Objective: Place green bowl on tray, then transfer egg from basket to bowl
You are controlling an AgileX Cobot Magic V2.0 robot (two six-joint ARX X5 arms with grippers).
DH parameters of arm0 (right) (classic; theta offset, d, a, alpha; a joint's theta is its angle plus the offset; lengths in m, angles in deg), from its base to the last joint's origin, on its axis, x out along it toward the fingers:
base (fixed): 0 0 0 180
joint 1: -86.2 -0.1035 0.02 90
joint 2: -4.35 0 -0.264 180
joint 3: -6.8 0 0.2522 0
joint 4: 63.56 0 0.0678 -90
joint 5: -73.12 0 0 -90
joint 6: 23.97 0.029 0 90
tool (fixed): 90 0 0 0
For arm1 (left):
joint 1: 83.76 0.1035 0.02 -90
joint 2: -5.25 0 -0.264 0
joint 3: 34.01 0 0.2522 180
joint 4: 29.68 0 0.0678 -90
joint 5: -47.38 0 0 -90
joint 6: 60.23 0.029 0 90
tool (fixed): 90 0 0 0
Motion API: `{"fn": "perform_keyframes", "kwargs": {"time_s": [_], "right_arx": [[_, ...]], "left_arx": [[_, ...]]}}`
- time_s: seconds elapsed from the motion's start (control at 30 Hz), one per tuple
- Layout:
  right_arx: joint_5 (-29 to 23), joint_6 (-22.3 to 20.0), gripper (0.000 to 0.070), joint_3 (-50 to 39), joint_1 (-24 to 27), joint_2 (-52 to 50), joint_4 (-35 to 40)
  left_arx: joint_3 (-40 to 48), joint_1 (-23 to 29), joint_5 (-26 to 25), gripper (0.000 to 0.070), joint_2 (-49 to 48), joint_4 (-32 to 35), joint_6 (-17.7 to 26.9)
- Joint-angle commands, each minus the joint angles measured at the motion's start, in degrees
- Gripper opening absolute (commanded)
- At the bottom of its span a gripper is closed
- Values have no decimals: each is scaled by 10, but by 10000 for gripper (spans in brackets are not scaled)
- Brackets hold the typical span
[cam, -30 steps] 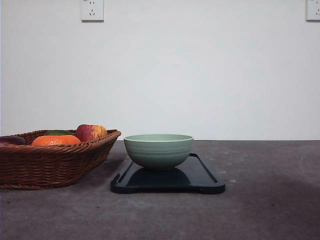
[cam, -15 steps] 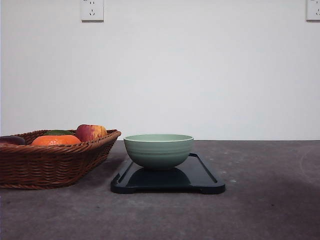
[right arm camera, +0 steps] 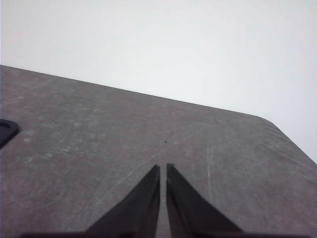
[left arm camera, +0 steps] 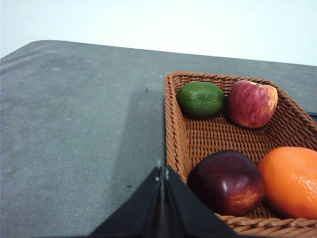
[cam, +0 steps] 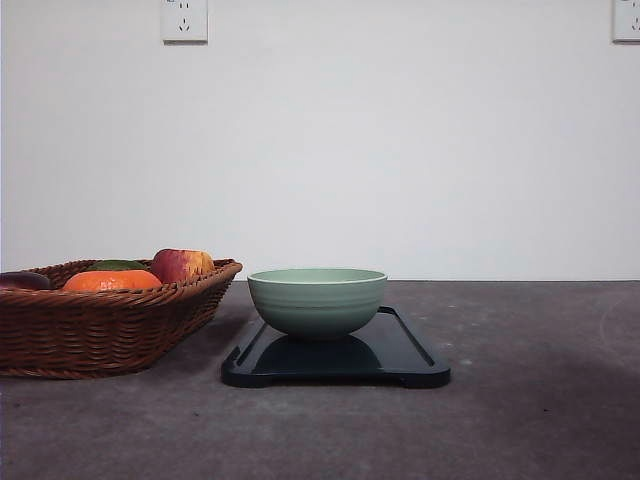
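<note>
The pale green bowl stands upright on the black tray in the middle of the table; its inside is hidden. At the left, the brown wicker basket holds the egg, a smooth dark reddish-brown oval at the near corner, also seen as a dark egg at the picture's edge. My left gripper is shut and empty, just outside the basket rim, close to the egg. My right gripper is shut and empty over bare table, with a corner of the tray off to one side.
Also in the basket are an orange, a red-yellow apple and a green fruit. The grey table stretches bare to the right of the tray. A white wall stands behind.
</note>
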Motion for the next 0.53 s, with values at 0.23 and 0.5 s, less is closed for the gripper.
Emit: {"fn": "perform_keyframes", "kwargs": {"time_s": [0.23, 0.5], "right_arx": [[-1, 8, 15, -2, 1, 1, 6], [-1, 8, 15, -2, 1, 1, 6]], "left_arx": [[11, 0, 0, 0, 0, 2, 8], [11, 0, 0, 0, 0, 2, 8]]}}
